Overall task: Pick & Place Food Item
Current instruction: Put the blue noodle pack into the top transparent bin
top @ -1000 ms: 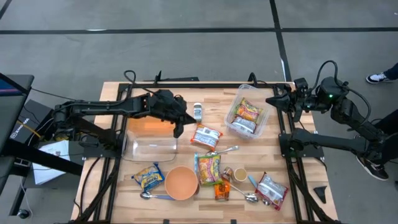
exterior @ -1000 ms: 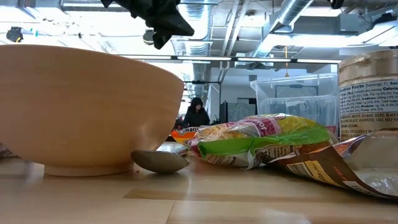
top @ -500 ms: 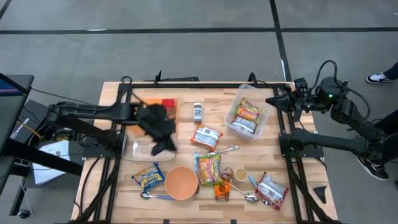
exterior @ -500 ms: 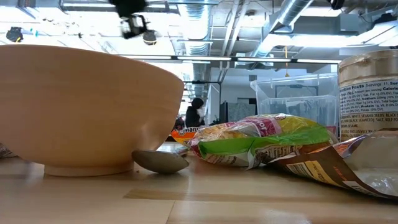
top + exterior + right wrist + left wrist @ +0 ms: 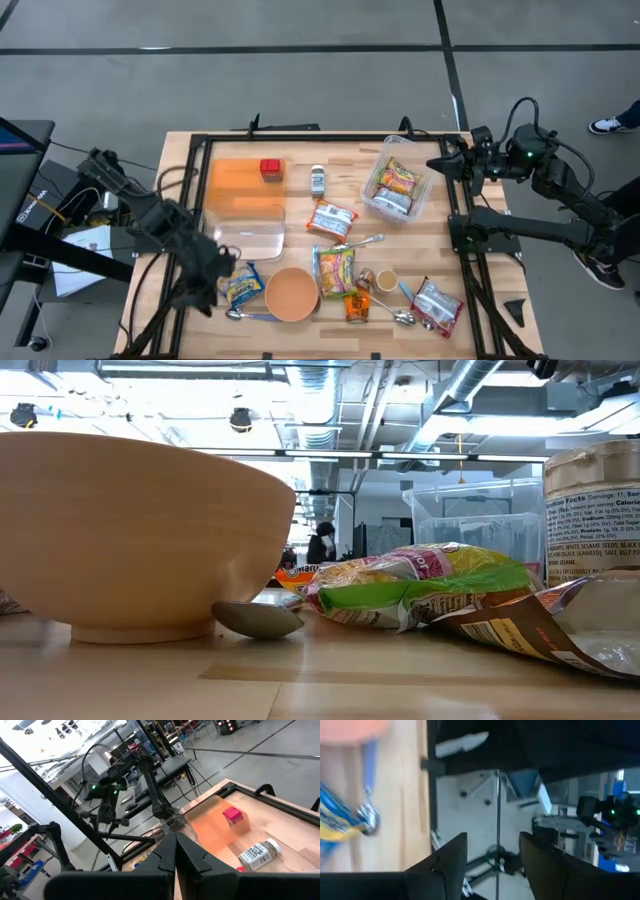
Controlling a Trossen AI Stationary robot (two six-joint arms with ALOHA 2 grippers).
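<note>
High view: red cube on orange lid; three spoons; left gripper gaping, empty; right gripper closed.

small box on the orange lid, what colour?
Red; the small box on the orange lid shows best in the high view.

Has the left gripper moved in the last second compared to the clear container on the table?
Yes. The left gripper swung from above the clear container's far side to the table's near left edge, beside the blue-yellow snack bag.
</note>
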